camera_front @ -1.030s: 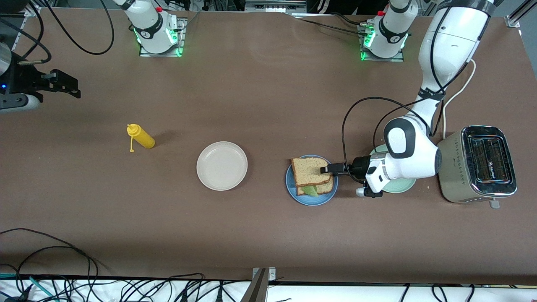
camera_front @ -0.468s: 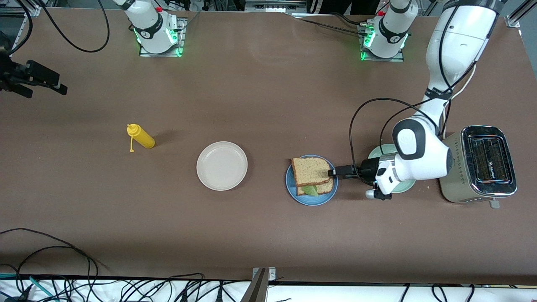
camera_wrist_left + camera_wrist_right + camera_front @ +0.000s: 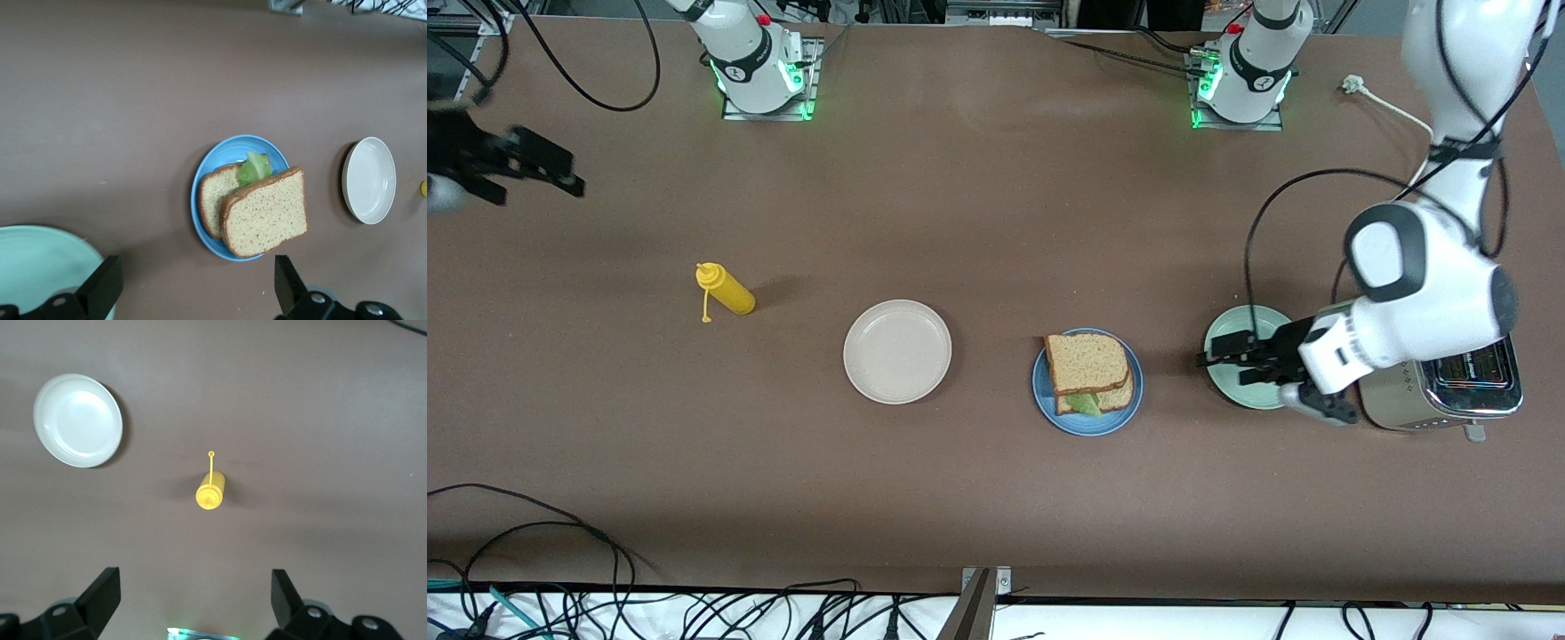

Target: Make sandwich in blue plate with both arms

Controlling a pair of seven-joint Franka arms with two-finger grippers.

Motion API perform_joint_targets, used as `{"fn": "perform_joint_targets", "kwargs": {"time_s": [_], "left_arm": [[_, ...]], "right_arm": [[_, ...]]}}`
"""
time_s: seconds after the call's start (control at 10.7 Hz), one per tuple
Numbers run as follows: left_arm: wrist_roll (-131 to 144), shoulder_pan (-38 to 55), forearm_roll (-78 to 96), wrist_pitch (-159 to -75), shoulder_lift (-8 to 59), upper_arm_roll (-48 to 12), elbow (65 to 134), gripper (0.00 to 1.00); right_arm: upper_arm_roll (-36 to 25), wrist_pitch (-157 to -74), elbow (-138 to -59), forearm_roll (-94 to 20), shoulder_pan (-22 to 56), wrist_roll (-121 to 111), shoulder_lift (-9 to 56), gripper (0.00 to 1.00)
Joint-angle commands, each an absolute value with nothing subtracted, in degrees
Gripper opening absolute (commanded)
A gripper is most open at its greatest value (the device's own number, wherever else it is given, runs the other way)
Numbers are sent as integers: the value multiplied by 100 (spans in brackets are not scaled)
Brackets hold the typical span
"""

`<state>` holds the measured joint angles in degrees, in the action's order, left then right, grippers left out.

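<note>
The left gripper (image 3: 1218, 356) hangs over the mint-green plate (image 3: 1249, 396) with its fingers spread and nothing between them. Just toward the right arm's end from it, clear of the fingers, the sandwich (image 3: 1089, 373) lies on the blue plate (image 3: 1085, 422): two bread slices stacked slightly askew with lettuce (image 3: 253, 168) peeking out between. The right gripper (image 3: 543, 169), also spread and empty, waits well apart at the table's edge. By the look of it the assembly is done; little appears left.
</note>
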<state>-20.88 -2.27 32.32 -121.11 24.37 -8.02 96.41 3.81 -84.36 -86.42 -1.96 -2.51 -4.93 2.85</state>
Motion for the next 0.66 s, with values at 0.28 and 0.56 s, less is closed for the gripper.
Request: {"fn": "perform_joint_targets", "kwargs": {"time_s": [0.28,0.56], "left_arm": [[-2145,-791,2297,-11876,108,-678,10906,100],[-1953,-791,1461,-11165,-525,-624,10916,100]], "right_arm": [[510,-8534,-8490,44,18,-97,694,100],[510,-8456,-8499,79,228,-88,694,100]]}}
